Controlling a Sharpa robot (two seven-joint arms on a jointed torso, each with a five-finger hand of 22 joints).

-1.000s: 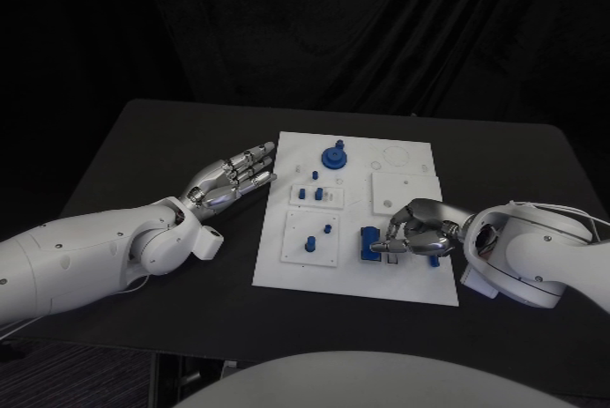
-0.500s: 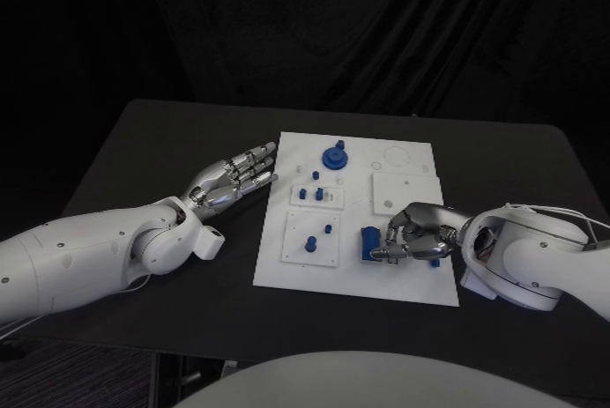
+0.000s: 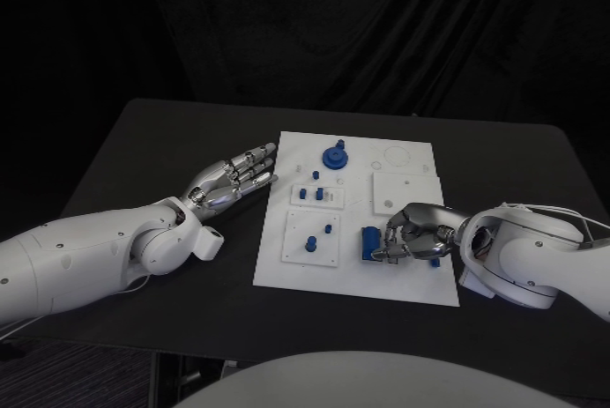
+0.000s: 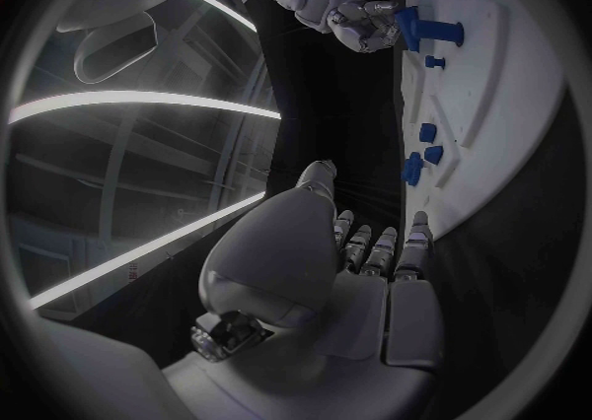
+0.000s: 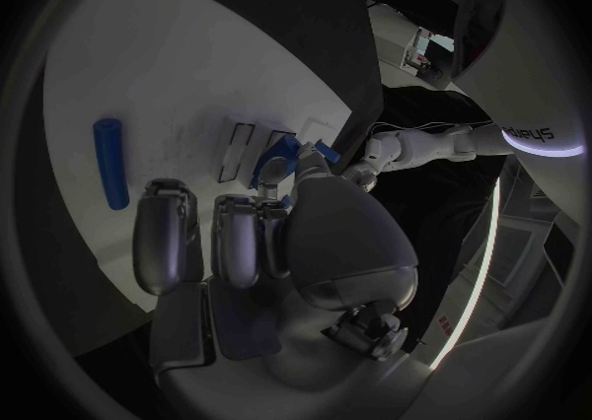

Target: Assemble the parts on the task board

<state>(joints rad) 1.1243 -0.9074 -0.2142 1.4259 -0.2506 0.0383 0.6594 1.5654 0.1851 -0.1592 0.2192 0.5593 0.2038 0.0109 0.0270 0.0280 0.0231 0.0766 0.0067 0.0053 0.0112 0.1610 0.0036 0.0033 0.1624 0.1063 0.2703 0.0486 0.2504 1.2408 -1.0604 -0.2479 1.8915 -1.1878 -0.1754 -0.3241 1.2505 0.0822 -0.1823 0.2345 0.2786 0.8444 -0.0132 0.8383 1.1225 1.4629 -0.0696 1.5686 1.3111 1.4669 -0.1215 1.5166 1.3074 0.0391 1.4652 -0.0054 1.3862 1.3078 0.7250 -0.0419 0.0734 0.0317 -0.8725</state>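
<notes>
The white task board (image 3: 343, 280) lies mid-table, and it also appears in the left wrist view (image 4: 499, 85) and the right wrist view (image 5: 148, 75). My right hand (image 3: 414, 232) sits over the board's near right part and touches a blue block part (image 3: 370, 246) with its fingertips, close to the board surface. The right wrist view has that blue block part (image 5: 279, 158) at the fingertips beside two slots. A loose blue cylinder (image 5: 111, 164) lies flat on the board. My left hand (image 3: 236, 177) is open, fingers spread, just left of the board, holding nothing.
A round blue part with a knob (image 3: 336, 155) stands at the board's far side. Small blue pegs (image 3: 311, 243) stand in the left-hand plates. Another blue piece (image 3: 435, 261) lies by my right hand. Bare black table (image 3: 152, 144) surrounds the board.
My right hand has stayed almost in place with the blue block part still at its fingertips. The left hand has not moved.
</notes>
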